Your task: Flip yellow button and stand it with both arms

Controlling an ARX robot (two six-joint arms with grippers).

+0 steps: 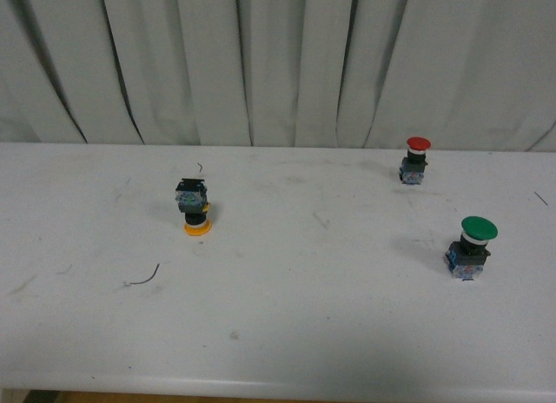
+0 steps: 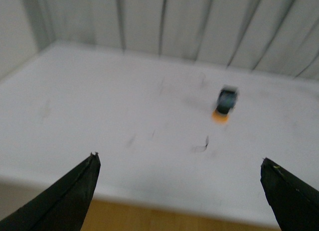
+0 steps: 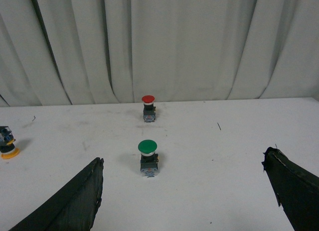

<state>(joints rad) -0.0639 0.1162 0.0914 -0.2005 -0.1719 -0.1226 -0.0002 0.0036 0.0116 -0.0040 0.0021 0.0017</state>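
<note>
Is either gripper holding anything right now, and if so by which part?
Nothing is held. The left gripper and right gripper are both open and empty; the yellow button sits cap-down on the table, apart from both.

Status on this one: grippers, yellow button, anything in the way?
Left gripper open, empty. Right gripper open, empty. Yellow button cap-down, untouched. Red button, green button stand well apart.

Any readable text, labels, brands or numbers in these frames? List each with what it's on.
None can be read in any view.
yellow button: any marking on its block is too small to read; blurred in the left wrist view.
red button and green button: caps plain, blocks too small to read.
table and curtain: scuffs and folds only, no print.
</note>
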